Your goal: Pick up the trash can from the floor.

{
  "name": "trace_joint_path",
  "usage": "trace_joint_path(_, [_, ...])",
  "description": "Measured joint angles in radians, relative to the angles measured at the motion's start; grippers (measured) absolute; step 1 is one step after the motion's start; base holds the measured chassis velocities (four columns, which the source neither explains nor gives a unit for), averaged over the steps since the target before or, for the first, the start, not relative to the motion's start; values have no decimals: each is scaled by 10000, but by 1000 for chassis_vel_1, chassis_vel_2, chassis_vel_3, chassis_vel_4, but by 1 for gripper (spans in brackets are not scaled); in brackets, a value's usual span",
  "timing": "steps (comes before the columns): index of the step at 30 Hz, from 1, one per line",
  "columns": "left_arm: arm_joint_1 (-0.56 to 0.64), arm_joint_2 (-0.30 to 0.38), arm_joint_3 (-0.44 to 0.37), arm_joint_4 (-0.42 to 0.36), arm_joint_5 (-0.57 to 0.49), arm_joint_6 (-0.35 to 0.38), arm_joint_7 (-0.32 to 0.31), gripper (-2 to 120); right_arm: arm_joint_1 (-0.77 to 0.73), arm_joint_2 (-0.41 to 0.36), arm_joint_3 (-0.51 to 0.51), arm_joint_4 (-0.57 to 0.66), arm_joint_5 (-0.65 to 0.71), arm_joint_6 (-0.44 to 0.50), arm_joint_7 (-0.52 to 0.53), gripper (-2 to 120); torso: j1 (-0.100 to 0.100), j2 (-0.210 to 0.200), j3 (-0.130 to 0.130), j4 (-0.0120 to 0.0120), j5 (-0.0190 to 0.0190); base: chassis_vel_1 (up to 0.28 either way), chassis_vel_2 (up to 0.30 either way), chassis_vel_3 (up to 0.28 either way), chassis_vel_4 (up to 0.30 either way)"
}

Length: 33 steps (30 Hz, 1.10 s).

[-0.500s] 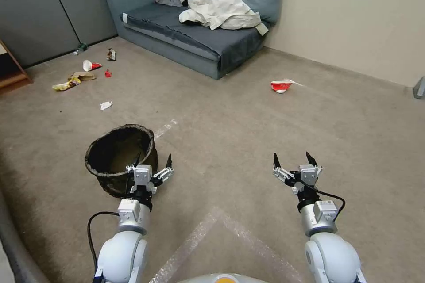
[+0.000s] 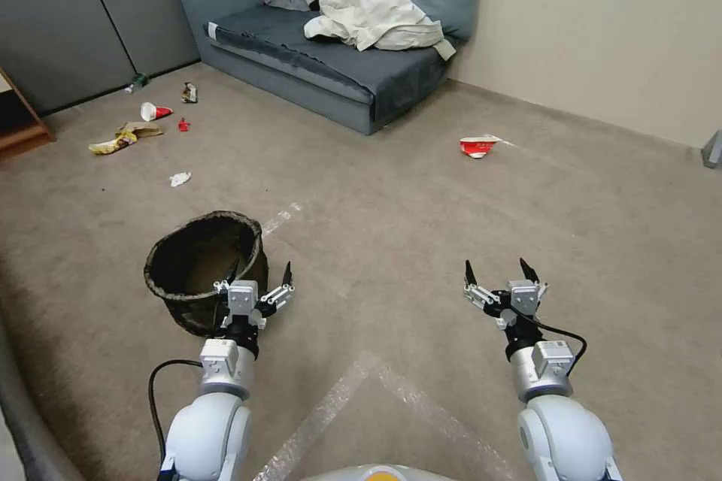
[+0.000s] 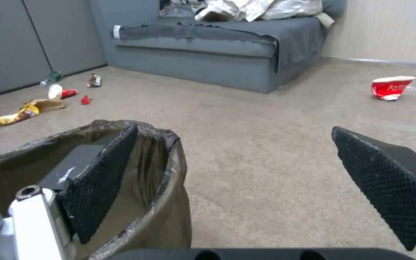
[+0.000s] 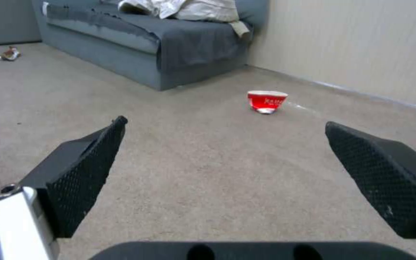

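Nearest you, a strip of clear tape (image 2: 338, 402) crossed the floor (image 2: 421, 240) between your two arms. Your left tool (image 2: 257, 276) was released, its fingers spread wide and held level at the right side of the trash can (image 2: 197, 264). In the left wrist view one finger (image 3: 99, 180) showed in front of the can's opening, and the other finger (image 3: 386, 180) hung outside over bare carpet. Nothing was gripped, and whether the finger in front of the opening touched the liner could not be told. The trash can stood on the floor ahead of you and to your left, just in front of your left arm, with its crinkled black bag folded over the rim.

Your right tool (image 2: 496, 273) was released too, fingers wide apart, held low over open carpet well apart from the can and holding nothing.

Farther out, a small white scrap (image 2: 180, 179) lay beyond the can. A crushed red cup (image 2: 478, 145) lay ahead on your right, near the wall. More litter was scattered to your far left: a yellow wrapper (image 2: 113, 143), a red-and-white cup (image 2: 154, 112) and a green bottle (image 2: 136, 83) by the grey panels. At the back stood the blue-grey sofa (image 2: 301, 68), with pale cloths (image 2: 372, 19) heaped on its seat.
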Motion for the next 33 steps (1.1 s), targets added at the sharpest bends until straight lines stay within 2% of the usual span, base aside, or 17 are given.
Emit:
trace_joint_path(17, [30,7,-17,-22,-3,0,-1,100,-19,4,0,20,0,-4,7,100,0,-1,0,0,0,0,0,0,0])
trace_joint_path(21, [689,249,-468,-1261,-363,68,-105,100,-477,178,-71,955,-23,-210,254,100,0,0,0,1,-4,0,0,0,0])
trace_joint_path(22, [689,249,-468,-1261,-363,68,-105,100,-477,178,-71,955,-23,-210,254,100,0,0,0,1,-4,0,0,0,0])
trace_joint_path(24, [1071,400,-737,-1973,-579,120,-177,100,-842,323,-135,1705,-60,-393,450,100,-1,0,0,1,0,0,0,0,0])
trace_joint_path(25, [1071,400,-737,-1973,-579,120,-177,100,-842,323,-135,1705,-60,-393,450,100,-1,0,0,1,0,0,0,0,0])
trace_joint_path(27, [1441,523,-978,-2650,-763,161,-240,100,-1191,456,-189,2401,-94,-552,642,100,-1,0,0,2,2,0,0,0,0])
trace_joint_path(28, [1441,523,-978,-2650,-763,161,-240,100,-1191,456,-189,2401,-94,-552,642,100,-1,0,0,2,2,0,0,0,0])
trace_joint_path(29, [1511,532,-989,-2753,-798,167,-244,100,-1457,570,-248,2948,-118,-682,787,100,-2,0,-1,-3,-1,0,0,0,0])
trace_joint_path(30, [1616,573,-1081,-2912,-877,188,-256,100,-1632,625,-260,3287,-135,-765,880,100,-2,0,0,-1,-17,0,0,0,0])
trace_joint_path(32, [1972,734,-1402,-3579,-1134,241,-318,100,-2007,772,-324,4053,-173,-944,1085,100,-2,0,0,0,6,0,0,0,0])
trace_joint_path(33, [1972,734,-1402,-3579,-1134,241,-318,100,-2007,772,-324,4053,-173,-944,1085,100,-2,0,0,0,6,0,0,0,0])
